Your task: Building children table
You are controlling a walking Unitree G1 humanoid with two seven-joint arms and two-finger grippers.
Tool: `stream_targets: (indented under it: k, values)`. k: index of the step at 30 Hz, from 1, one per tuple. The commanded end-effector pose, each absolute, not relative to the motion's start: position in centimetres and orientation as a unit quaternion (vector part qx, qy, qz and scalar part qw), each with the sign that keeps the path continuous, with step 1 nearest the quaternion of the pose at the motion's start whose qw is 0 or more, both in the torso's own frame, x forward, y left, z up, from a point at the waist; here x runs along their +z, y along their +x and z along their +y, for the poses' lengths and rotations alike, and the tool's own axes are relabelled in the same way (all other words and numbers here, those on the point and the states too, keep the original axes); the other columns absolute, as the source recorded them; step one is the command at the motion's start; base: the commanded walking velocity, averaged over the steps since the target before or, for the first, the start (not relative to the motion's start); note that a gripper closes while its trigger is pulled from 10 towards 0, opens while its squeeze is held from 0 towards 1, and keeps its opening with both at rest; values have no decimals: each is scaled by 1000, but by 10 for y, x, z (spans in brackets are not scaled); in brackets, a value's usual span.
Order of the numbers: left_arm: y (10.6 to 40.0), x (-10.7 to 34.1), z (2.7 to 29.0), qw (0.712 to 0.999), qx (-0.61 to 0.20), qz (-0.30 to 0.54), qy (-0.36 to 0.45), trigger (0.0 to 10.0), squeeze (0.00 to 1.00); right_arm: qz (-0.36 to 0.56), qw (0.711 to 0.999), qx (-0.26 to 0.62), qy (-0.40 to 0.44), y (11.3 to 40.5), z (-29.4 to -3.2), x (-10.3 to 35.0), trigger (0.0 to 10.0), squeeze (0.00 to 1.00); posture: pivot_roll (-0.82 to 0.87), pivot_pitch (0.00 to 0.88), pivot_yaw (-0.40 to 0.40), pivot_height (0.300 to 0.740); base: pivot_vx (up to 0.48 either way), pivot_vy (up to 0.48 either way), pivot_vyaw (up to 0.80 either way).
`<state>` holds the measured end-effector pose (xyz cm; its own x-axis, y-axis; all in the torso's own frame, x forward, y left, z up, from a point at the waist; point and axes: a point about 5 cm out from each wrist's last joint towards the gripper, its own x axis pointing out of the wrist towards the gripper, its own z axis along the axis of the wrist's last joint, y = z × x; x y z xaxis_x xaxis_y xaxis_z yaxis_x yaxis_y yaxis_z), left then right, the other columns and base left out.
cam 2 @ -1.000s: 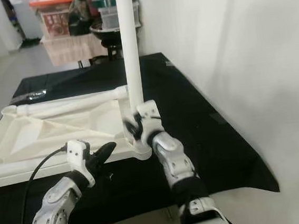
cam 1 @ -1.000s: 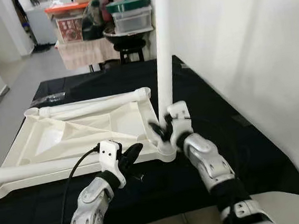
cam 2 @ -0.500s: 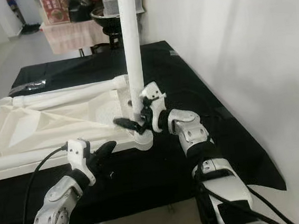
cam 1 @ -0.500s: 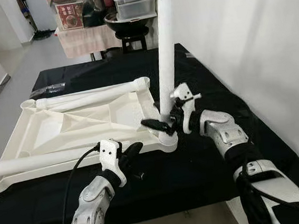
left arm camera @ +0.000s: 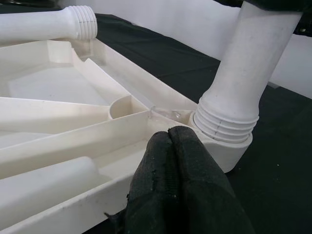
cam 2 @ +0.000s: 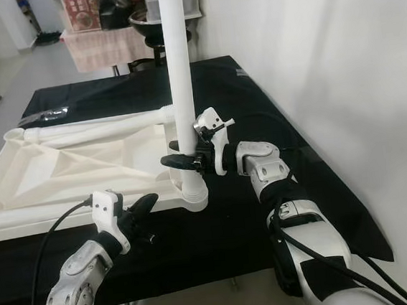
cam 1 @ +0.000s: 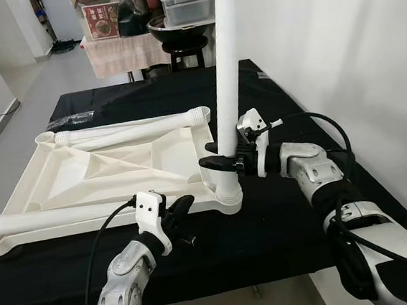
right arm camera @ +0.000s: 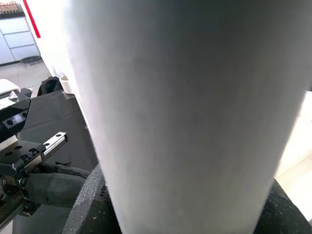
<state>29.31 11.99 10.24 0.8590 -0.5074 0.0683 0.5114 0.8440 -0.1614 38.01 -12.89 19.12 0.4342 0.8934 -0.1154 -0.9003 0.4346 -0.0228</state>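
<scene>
A white plastic table top [cam 1: 83,180] lies upside down on the black-covered table. An upright white leg [cam 1: 225,64] stands in its near right corner socket [cam 1: 229,197]. My right gripper [cam 1: 222,162] reaches in from the right and is shut on this leg just above its threaded base; the leg [right arm camera: 185,97] sits between the black pads. My left gripper [cam 1: 179,207] is shut, holding nothing, just in front of the top's near edge, left of the socket. Its fingers [left arm camera: 180,185] point at the threaded base [left arm camera: 229,117]. Three more legs lie on the top, two along the far edge [cam 1: 133,128] and one along the near edge [cam 1: 51,217].
A white wall [cam 1: 338,53] runs close along the right side of the black table [cam 1: 282,224]. A stool, a towel-draped shelf and storage boxes [cam 1: 175,11] stand behind the table. A small dark plastic wrapper [cam 1: 71,120] lies at the far left.
My right arm has swung from in front of the leg round to its right side, the gripper staying on the leg near its base. The left gripper has stayed put. The camera shifted slightly.
</scene>
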Motion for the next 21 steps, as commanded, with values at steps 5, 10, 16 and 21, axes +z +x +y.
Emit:
stream_targets:
  k: [5, 10, 16, 21]
  values:
    - [293, 101, 120, 960, -264, -11, -89, 10000, 0, 42, 862, 505, -30, 379, -137, 181, 0, 0, 24, 0, -12, 740, 0, 0, 0]
    - [292, 102, 124, 960, -264, -12, -89, 10000, 0, 64, 946, 315, -26, 379, -136, 150, 0, 0, 11, 0, -10, 740, 0, 0, 0]
    - [293, 103, 127, 961, -263, -10, -84, 10000, 0, 137, 975, 177, 7, 329, -88, 87, 0, 0, 4, 0, 14, 740, 0, 0, 0]
    - [294, 102, 127, 961, -263, -9, -86, 10000, 0, 122, 973, 195, 4, 343, -88, 96, 0, 0, 16, 0, -7, 740, 0, 0, 0]
